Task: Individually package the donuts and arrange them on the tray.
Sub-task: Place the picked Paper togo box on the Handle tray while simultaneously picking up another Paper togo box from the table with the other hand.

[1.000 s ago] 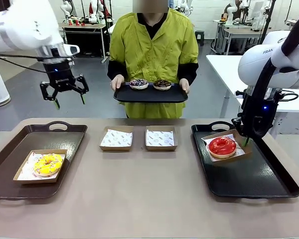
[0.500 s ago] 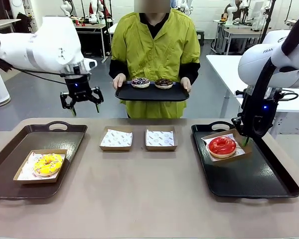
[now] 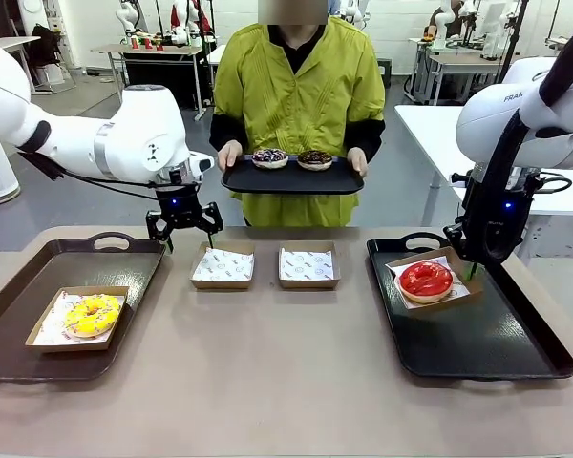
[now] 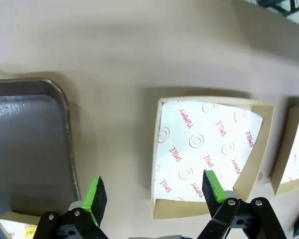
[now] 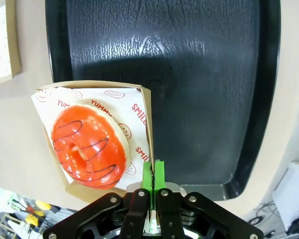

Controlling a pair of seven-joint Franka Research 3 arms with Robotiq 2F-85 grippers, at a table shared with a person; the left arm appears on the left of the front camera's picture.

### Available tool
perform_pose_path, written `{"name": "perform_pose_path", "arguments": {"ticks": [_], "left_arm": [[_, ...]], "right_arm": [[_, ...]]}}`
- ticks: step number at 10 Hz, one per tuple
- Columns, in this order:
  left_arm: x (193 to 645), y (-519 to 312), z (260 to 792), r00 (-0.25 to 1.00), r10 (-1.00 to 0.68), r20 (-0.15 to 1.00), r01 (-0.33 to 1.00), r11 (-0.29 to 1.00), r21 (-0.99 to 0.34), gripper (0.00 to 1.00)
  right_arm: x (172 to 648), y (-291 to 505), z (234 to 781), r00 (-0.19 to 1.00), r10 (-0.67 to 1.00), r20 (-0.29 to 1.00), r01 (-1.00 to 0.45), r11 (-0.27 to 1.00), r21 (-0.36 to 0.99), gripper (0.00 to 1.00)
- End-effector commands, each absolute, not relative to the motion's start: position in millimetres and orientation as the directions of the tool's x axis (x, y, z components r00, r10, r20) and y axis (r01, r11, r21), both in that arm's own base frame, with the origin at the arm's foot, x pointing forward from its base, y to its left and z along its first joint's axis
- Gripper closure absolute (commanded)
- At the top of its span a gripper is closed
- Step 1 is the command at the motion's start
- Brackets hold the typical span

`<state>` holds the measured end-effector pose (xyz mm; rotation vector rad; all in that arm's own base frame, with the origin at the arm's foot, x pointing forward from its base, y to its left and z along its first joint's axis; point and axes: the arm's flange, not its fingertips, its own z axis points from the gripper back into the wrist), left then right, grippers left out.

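Observation:
A red-iced donut (image 3: pixel 426 280) (image 5: pixel 87 147) lies in a paper-lined box (image 5: pixel 147 107) on the right black tray (image 3: pixel 487 348). My right gripper (image 3: pixel 471 272) (image 5: pixel 153 172) is shut on that box's wall on its right side. A yellow-iced donut (image 3: pixel 93 315) sits in a box on the left tray (image 3: pixel 38 262). My left gripper (image 3: pixel 183 232) (image 4: pixel 154 191) hangs open just above the left of two empty boxes (image 3: pixel 222 265) (image 4: pixel 209 149). Across the table a person holds a black tray (image 3: pixel 291 178) with a purple-sprinkled donut (image 3: pixel 269 157) and a chocolate donut (image 3: pixel 314 159).
A second empty paper-lined box (image 3: pixel 307 265) (image 4: pixel 294 149) stands beside the first at the table's middle. The left tray's corner (image 4: pixel 30 149) lies close to my left fingers. Bare brown tabletop (image 3: pixel 267 382) stretches along the near edge.
My left arm has swung right and down, from high over the left tray to just above the left empty box. The right arm has stayed put.

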<state>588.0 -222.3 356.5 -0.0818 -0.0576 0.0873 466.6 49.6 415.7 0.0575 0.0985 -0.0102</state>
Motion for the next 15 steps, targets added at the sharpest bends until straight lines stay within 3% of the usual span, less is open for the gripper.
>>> {"name": "perform_pose_path", "arguments": {"ticks": [1,2,11,15], "left_arm": [[580.1,-218.7,358.2,0.998,0.043,0.041,-0.039,0.995,-0.096,0.0],[588.0,-222.3,356.5,0.995,0.089,0.054,-0.085,0.993,-0.084,0.0],[587.5,-220.4,354.8,0.996,0.073,0.05,-0.069,0.994,-0.082,0.0],[597.0,-227.2,350.7,0.997,0.025,0.068,-0.021,0.998,-0.058,0.0]], "right_arm": [[467.8,49.0,419.3,0.995,-0.007,-0.104,0.012,0.998,0.055,0.99],[467.8,49.0,419.3,0.995,-0.007,-0.104,0.012,0.998,0.055,0.99],[460.6,68.6,399.8,0.995,0.026,-0.097,-0.023,0.999,0.028,0.99],[431.6,62.3,381.0,0.995,-0.06,-0.074,0.062,0.998,0.013,0.99]]}}
